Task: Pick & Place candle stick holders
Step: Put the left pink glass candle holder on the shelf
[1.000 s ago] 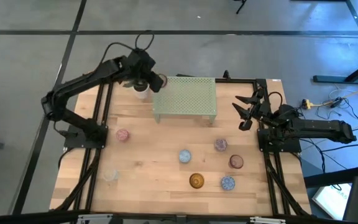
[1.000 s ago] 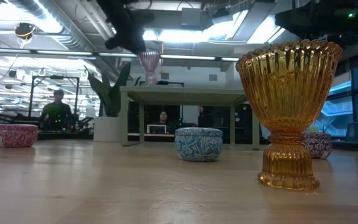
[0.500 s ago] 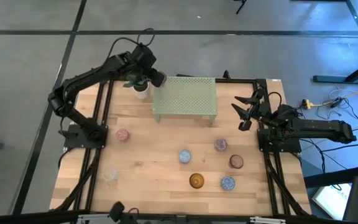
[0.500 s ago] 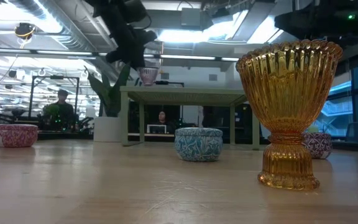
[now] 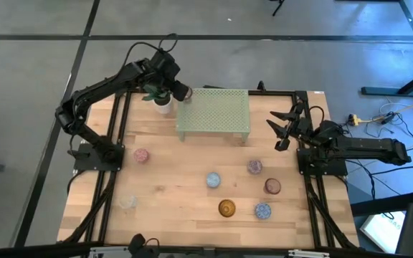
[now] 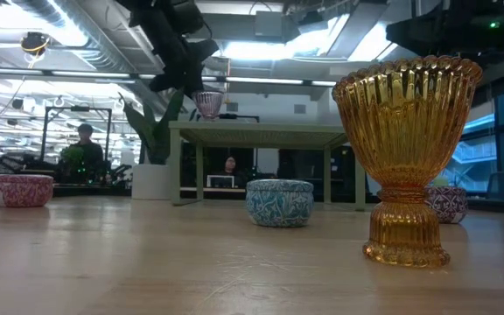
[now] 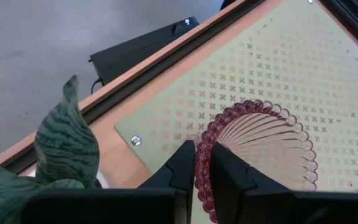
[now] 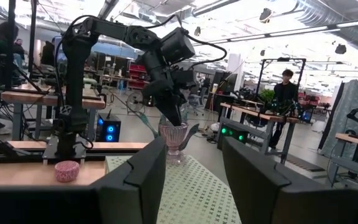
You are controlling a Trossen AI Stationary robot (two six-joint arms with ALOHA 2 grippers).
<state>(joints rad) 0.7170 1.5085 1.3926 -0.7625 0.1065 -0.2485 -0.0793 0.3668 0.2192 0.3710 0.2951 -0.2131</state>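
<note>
Left hand [image 5: 181, 92]: clamped on the rim of a pink ribbed cup [image 7: 260, 149], at the stand's [image 5: 214, 111] back-left corner; from the low view the cup [image 6: 209, 103] sits at or just above the stand top, contact uncertain.
Plant [image 5: 160, 99]: just beside that corner, close against the left hand.
Right hand [image 5: 282, 127]: half open, holding nothing, above the surface's [image 5: 171, 186] right edge, well apart from the stand.
Cups on the surface: pink speckled [image 5: 141, 155] left; clear [image 5: 126, 203] near the front-left edge; blue [image 5: 213, 180] centre; amber [image 5: 226, 208] front; three clustered right and front, apart from one another.
Open room: bare wood between the left cups and the blue one.
</note>
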